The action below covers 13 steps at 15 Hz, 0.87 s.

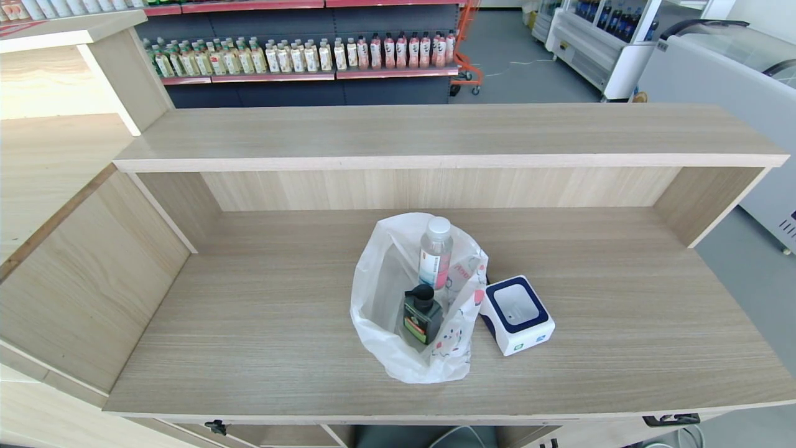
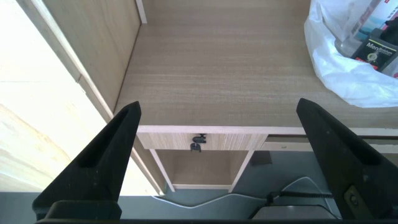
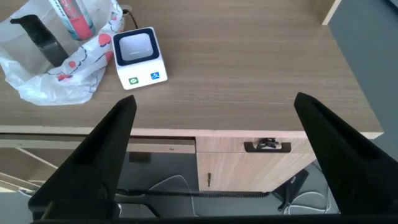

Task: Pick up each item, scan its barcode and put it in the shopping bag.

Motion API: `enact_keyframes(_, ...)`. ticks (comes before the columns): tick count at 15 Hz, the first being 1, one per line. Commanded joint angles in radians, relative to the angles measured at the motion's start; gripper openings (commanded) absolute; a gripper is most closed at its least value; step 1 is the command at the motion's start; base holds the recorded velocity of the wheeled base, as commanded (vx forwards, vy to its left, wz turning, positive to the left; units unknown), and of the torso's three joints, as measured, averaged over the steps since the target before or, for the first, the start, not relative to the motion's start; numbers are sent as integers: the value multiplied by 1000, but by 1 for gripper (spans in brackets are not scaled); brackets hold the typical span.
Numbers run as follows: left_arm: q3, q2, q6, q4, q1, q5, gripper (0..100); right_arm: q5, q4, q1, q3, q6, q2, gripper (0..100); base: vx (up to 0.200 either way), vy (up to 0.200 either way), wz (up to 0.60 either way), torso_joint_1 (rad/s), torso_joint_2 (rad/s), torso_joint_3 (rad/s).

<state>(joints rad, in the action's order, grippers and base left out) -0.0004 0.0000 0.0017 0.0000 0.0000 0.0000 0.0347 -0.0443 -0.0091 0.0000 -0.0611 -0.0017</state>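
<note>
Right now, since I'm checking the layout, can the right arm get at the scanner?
Probably yes: the scanner sits on bare counter beside the bag, nothing between it and the right arm's open fingers.

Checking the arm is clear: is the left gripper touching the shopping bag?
Apart. The left wrist view shows the left gripper open off the front edge of the counter, with bare wood between it and the shopping bag.

Left gripper [image 2: 221, 165]: jaws spread wide, nothing held. Right gripper [image 3: 214, 162]: jaws spread wide (matching the left), nothing held.
</note>
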Motion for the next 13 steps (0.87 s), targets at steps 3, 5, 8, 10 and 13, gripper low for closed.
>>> enact_keyframes(3, -1, 2, 0, 0, 0, 0, 100, 1, 0, 0, 0, 0, 2, 100, 0, 0, 0, 0, 0, 0)
enact_keyframes(5, -1, 2, 0, 0, 0, 0, 100, 1, 0, 0, 0, -2, 2, 100, 0, 0, 0, 0, 0, 0)
enact_keyframes(8, 0, 2, 0, 0, -2, 0, 100, 1, 0, 0, 0, -2, 2, 100, 0, 0, 0, 0, 0, 0)
enact_keyframes(10, -1, 2, 0, 0, 0, 0, 100, 1, 0, 0, 0, -3, 2, 100, 0, 0, 0, 0, 0, 0)
enact_keyframes(13, -1, 2, 0, 0, 0, 0, 100, 1, 1, 0, 0, -2, 2, 100, 0, 0, 0, 0, 0, 0)
